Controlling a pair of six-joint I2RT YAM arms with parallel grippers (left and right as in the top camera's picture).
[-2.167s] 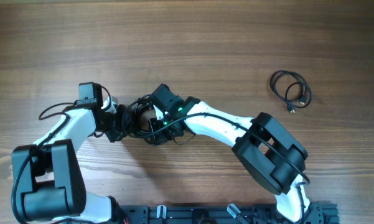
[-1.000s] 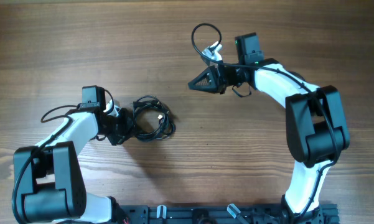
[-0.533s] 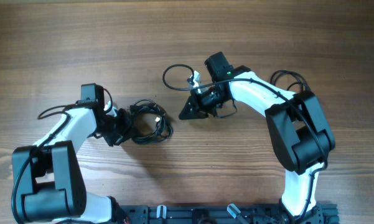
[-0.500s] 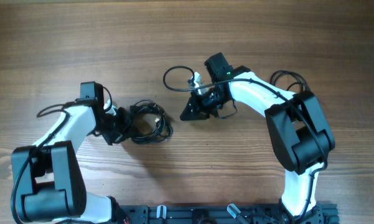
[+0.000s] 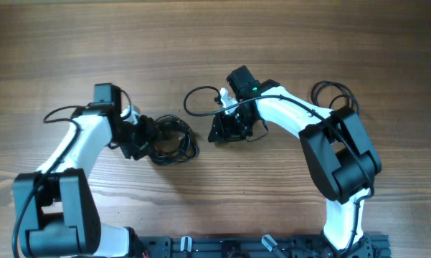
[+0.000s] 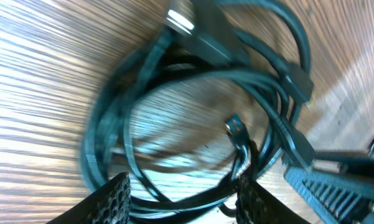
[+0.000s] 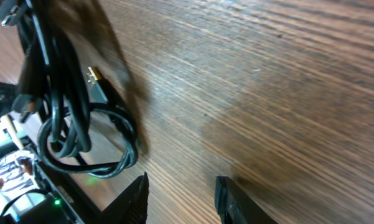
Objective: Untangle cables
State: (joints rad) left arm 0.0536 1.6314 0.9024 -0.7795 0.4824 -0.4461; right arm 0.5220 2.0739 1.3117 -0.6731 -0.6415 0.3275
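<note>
the tangled bundle of cables (image 5: 173,140) lies on the wooden table (image 5: 272,36) left of centre, directly in front of the left gripper (image 5: 149,136). it forms a rough oval of several black strands, its long axis running left to right away from that gripper. in the left wrist view the bundle (image 6: 193,112) fills the space ahead of the left gripper (image 6: 183,186), whose fingers (image 6: 112,199) stand apart. a few strands cross the gap between them and nothing is pinched. one silver plug (image 6: 236,127) points into the middle of the oval, and another plug (image 6: 180,18) sits at its far edge.

a single loop of cable (image 5: 199,100) stretches leftward from beside the right wrist, long axis also left to right. it is above the right gripper (image 5: 219,131) in the overhead view and well apart from the bundle. in the right wrist view the right gripper (image 7: 183,186) has its fingers (image 7: 137,196) parted over bare wood, and a coil (image 7: 68,112) with a gold plug hangs left of them, outside the gap.

a third coil (image 5: 335,93) lies to the right, partly hidden by the right arm.
</note>
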